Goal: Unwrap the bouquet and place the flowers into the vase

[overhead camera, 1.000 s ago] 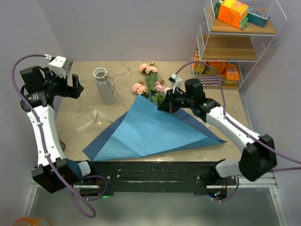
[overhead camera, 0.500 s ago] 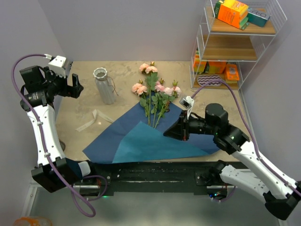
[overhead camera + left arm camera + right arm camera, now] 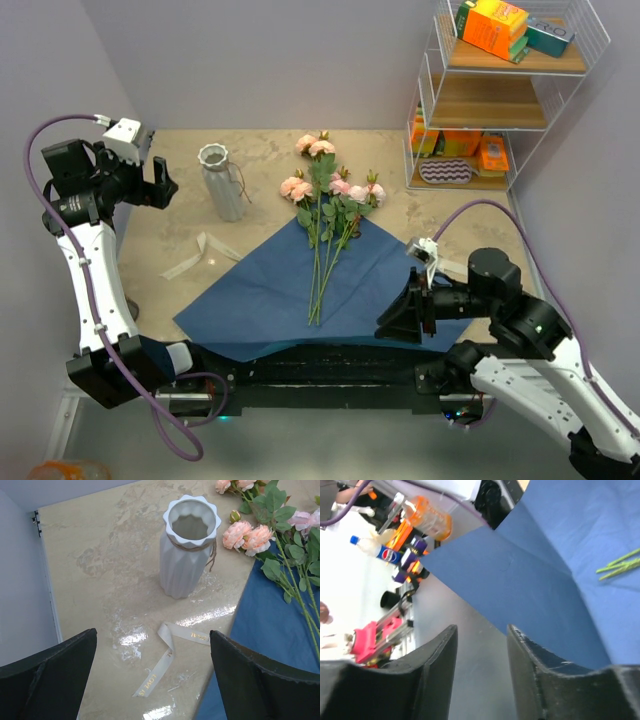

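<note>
The bouquet is unwrapped. Its blue paper [image 3: 270, 295] lies spread flat on the table, and the flowers [image 3: 325, 200], pink roses on long green stems, lie across its upper middle. The vase [image 3: 222, 182] stands upright at the back left, empty inside in the left wrist view [image 3: 187, 550]. My left gripper [image 3: 152, 185] hangs open above and to the left of it, nothing between its fingers [image 3: 153, 635]. At the paper's front right edge my right gripper [image 3: 392, 326] is raised and open. The paper [image 3: 560, 555] lies beside its right finger, not between the jaws [image 3: 481, 630].
A beige ribbon [image 3: 200, 255] lies loose on the table left of the paper, also under the left gripper [image 3: 167, 655]. A white wire shelf rack [image 3: 500, 100] with boxes stands at the back right. The table's front edge runs under the paper's front part.
The right gripper dragged the paper's folded flap from the roses toward the front right, laying the paper flat and uncovering the stems, then opened and let go. The left arm stayed still.
</note>
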Controlling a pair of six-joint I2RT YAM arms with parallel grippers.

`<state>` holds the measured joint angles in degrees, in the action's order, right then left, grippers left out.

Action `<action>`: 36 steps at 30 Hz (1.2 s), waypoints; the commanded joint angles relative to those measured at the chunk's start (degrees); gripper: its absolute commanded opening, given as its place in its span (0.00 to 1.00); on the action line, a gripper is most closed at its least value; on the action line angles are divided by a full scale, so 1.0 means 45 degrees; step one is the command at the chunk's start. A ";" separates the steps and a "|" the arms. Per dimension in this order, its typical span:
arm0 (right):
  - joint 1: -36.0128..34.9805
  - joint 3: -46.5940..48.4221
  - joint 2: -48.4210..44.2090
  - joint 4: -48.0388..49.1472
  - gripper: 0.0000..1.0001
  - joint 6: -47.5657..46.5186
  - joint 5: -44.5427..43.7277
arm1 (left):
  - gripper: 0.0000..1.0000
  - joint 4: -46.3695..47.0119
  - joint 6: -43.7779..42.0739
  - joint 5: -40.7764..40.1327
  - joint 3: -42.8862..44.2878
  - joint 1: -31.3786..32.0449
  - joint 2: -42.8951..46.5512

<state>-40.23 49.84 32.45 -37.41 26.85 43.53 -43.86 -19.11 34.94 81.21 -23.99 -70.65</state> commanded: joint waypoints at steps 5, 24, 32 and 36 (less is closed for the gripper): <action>-0.0026 0.4505 0.1632 -0.0612 0.64 0.0420 -0.3131 | 0.99 0.0253 0.0087 0.0614 0.0196 -0.0079 0.0056; 0.0053 1.3181 1.6907 -0.0712 0.44 -0.1144 -1.1489 | 0.94 0.0507 -0.0615 0.1142 -0.1093 -0.0080 -0.0784; 0.0697 1.3240 1.9643 0.0500 0.35 -0.0674 -1.1392 | 0.90 0.0644 -0.0811 0.1376 -0.1230 -0.0099 -0.1018; 0.0736 1.3298 2.0502 0.0598 0.33 -0.0752 -1.1431 | 0.91 0.0664 -0.0850 0.1377 -0.1152 -0.0099 -0.1077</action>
<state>-37.15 106.83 123.96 -37.60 23.07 -6.57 -42.81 -21.74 39.33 75.61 -23.99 -75.11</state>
